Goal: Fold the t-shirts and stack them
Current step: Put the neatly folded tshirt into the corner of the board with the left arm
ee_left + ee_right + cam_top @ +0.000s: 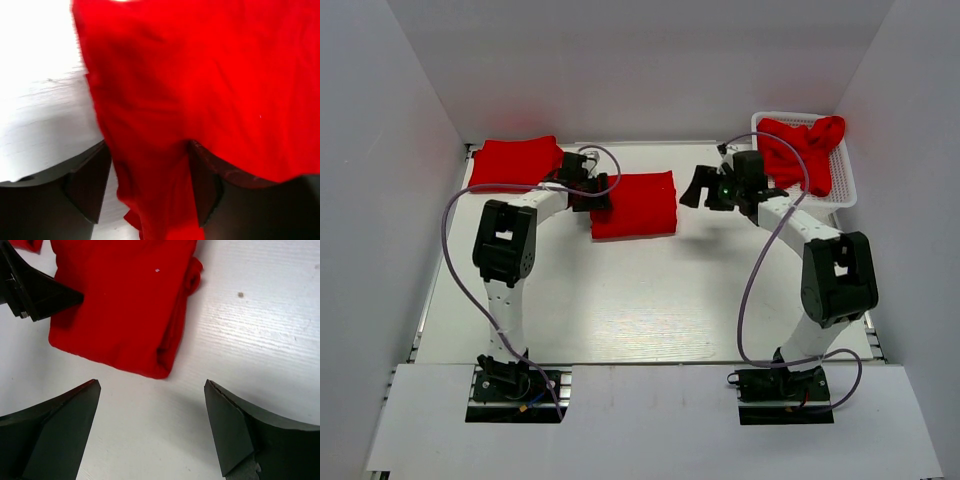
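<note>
Red folded shirt point(634, 205): soft square on the white counter point(620, 300), mid-back.
Left claw point(150, 185): clenched on that shirt's left edge.
Right claw point(150, 430): spread wide, grasping nothing, just right of it.
Second folded shirt point(517, 162): back left corner.
Basket point(840, 190): white mesh, back right, crumpled shirt point(805, 150) inside.
Right wrist view only: thick rolled fold along the shirt's edge.

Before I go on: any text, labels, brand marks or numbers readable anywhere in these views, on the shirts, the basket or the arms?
None can be read.
Folded t-shirt at table centre: plain red, no print or tag showing.
Folded t-shirt at far left: plain.
Crumpled t-shirt in the white basket: plain.
Left gripper and right gripper: black, no legible markings.
</note>
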`<move>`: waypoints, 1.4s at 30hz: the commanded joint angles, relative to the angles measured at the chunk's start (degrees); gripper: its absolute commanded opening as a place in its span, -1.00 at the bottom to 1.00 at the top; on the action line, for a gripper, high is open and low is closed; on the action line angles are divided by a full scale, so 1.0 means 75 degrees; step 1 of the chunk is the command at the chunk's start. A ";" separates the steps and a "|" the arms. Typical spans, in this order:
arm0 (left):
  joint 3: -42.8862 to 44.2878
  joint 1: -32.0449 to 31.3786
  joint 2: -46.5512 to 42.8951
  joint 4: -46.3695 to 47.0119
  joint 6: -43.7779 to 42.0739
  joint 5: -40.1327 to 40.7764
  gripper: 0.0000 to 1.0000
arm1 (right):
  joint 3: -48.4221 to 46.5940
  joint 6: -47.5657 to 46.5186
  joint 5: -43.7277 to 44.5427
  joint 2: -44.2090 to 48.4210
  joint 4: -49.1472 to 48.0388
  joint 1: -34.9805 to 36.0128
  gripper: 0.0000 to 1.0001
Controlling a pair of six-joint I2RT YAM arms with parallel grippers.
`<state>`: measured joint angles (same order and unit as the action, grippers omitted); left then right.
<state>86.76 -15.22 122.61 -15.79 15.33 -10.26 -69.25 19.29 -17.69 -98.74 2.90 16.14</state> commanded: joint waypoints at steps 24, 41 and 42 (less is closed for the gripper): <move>0.3406 -0.0244 0.0059 -0.1503 -0.2852 0.2458 -1.00 | 0.2871 -0.0029 0.2324 0.4141 0.0701 -0.0043 0.81; 0.5261 0.0751 0.0340 -0.1845 -0.5008 0.3243 -1.00 | 0.2133 0.0264 0.3484 0.4856 0.1794 -0.0055 0.81; 0.5179 0.0857 0.0270 -0.1693 -0.5125 0.3243 -1.00 | 0.2028 0.0299 0.3472 0.4845 0.1898 -0.0055 0.81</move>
<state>125.01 -10.79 127.13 -31.83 -19.49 12.80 -50.78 20.32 6.59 -63.35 15.70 15.86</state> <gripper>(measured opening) 0.138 0.904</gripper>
